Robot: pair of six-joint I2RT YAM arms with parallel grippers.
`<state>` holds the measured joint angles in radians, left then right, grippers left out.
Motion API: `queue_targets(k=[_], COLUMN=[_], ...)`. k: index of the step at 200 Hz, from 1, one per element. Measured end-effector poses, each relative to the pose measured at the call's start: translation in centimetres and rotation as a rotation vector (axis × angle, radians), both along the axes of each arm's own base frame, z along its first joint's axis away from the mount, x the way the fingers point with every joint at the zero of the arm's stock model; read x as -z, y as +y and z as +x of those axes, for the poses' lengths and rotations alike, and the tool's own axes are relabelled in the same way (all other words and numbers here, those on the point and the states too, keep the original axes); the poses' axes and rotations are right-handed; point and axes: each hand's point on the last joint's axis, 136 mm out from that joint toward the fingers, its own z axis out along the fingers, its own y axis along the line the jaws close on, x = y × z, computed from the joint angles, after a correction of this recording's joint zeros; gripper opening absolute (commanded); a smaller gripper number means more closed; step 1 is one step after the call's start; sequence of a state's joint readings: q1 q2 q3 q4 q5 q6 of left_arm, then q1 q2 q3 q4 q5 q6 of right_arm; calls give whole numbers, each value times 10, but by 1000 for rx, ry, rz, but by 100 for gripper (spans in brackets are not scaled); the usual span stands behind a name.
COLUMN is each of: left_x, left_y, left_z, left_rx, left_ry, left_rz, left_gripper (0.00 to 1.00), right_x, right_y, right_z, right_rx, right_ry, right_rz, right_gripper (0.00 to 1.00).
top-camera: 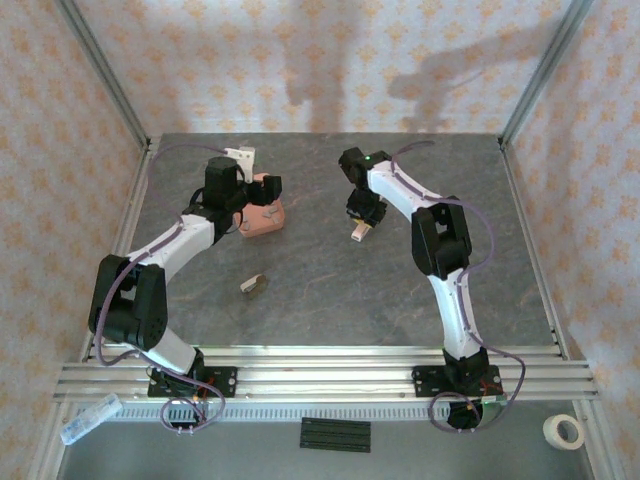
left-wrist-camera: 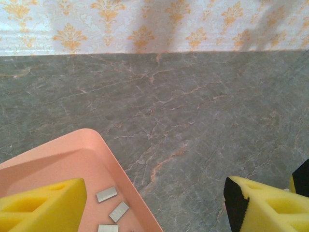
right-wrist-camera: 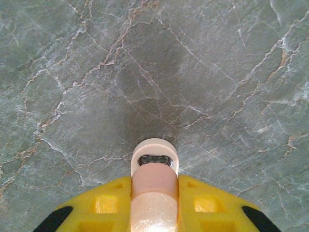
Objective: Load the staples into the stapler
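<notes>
Clamps stapler [right-wrist-camera: 154, 164] in R claw [right-wrist-camera: 154, 186], fingers narrow round its body, nose twd grey surface [right-wrist-camera: 72, 72], right of centre. Hovers L claw [left-wrist-camera: 154, 208] spread wide, nothing gripped, at edge of pink tray [left-wrist-camera: 72, 154]. Leaves staples [left-wrist-camera: 106, 194] loose in tray, well apart from stapler.

Left end effector [left-wrist-camera: 154, 208] agape, right end effector [right-wrist-camera: 154, 193] tight.

High rear view over table [top-camera: 330, 300], left wrist high by tray [left-wrist-camera: 72, 159], right wrist tight on stapler [right-wrist-camera: 154, 180]
</notes>
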<state>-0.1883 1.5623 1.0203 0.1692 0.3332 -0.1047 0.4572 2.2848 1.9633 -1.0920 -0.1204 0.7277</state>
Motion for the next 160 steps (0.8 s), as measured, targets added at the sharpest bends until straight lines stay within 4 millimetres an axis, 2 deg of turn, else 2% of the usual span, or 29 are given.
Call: queue_targets(k=[25,39,69,99,134,160], left_x=[0,2,8,9,14,32], left_y=[-1,-3,-12,-29,-49,-67], left_z=[0,-2,-12,-24,-40,-59], left_rx=[4,16,69,136,184,217], left_ry=[2,12,85,164,259,341], left_rz=[-2,-6,-37,-132,-268,-352], left_gripper=[73,68,58,51,48,48], right_x=[-9,-20,-59,-92,-99,-100], right_y=[0,1,5,21,38,50], right_z=[0,-1,-7,-20,-37,-50], right_rx=[-62,-106,-228,-388,-583,-723], right_ry=[-54,-102,-244,-373,-439,-470], right_rz=[20,36,80,147,211,248], right_gripper=[21,21,20,20,18,15])
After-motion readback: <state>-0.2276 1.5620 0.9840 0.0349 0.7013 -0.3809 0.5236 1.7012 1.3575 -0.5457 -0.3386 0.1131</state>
